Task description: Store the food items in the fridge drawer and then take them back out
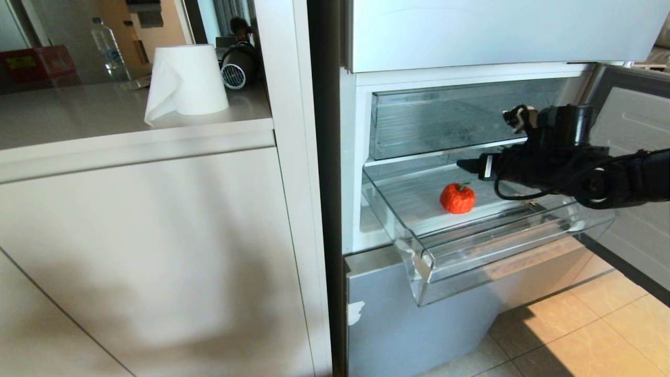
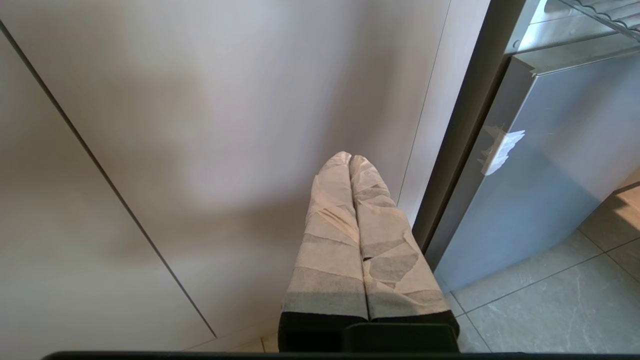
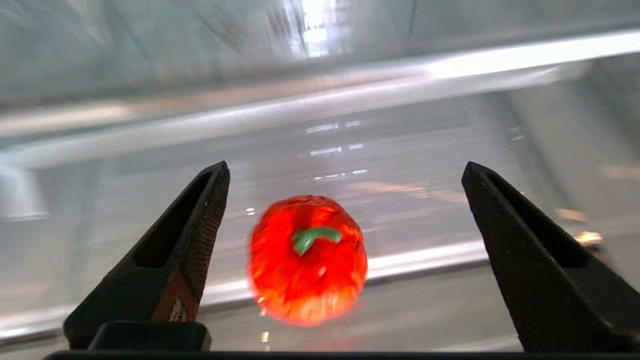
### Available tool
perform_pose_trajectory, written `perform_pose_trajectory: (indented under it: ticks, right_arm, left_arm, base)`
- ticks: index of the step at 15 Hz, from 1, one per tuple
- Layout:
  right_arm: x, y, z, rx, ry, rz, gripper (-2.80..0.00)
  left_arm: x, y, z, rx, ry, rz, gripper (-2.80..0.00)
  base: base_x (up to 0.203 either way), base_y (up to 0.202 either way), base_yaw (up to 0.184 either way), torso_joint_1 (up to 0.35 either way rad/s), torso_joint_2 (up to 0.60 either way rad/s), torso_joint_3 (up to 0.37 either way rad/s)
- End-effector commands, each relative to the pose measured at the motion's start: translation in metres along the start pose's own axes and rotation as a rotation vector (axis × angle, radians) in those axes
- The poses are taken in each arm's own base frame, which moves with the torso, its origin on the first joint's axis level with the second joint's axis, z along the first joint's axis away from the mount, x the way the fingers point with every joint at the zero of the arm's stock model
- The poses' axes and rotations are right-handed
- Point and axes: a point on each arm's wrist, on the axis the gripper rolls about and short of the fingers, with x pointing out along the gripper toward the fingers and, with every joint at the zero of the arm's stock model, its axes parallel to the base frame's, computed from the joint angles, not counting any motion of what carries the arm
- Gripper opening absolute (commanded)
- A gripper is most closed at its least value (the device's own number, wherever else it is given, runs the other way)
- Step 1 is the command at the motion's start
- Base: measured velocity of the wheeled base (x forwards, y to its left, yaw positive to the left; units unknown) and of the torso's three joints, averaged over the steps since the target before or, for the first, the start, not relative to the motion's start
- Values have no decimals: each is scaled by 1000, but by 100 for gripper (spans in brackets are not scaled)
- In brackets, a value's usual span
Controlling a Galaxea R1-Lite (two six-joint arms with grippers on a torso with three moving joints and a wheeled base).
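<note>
1. The left claw [image 2: 350, 160] hangs parked low by the white cabinet front [image 2: 210, 125], fingers pressed together, holding nothing, well away from the work.
2. The fridge drawer [image 1: 450, 272] is pulled out; the tomato-like fruit [image 1: 457, 198] rests on its ribbed floor, stem up, roundish with no long axis to favour.
3. The right claw [image 3: 345, 250] is above the drawer, spread wide and empty; the fruit lies ahead and below, between the fingers [image 3: 200, 220] but nearer the left one, untouched. The right arm is plainly nearer.
4. Behind sits a plain-fronted upper drawer [image 1: 460, 115].
</note>
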Motion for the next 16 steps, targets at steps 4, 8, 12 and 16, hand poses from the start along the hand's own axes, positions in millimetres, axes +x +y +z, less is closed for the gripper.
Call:
perform_pose_trajectory:
  ticks: [4, 8, 12, 16]
  right_arm:
    - [-115, 7, 31, 3, -85, -5, -280]
    - [-220, 13, 24, 6, -181, -15, -280]
    - [-330, 20, -40, -6, -278, -26, -280]
    - [-372, 22, -164, -58, -230, -73, -280]
  left_arm:
    - [0, 0, 0, 0, 0, 0, -280]
    - [0, 0, 0, 0, 0, 0, -280]
    - [0, 0, 0, 0, 0, 0, -280]
    - [0, 0, 0, 0, 0, 0, -280]
  base:
    - [0, 0, 0, 0, 0, 0]
    - [0, 0, 0, 0, 0, 0]
    - [0, 0, 0, 0, 0, 0]
    - [0, 0, 0, 0, 0, 0]
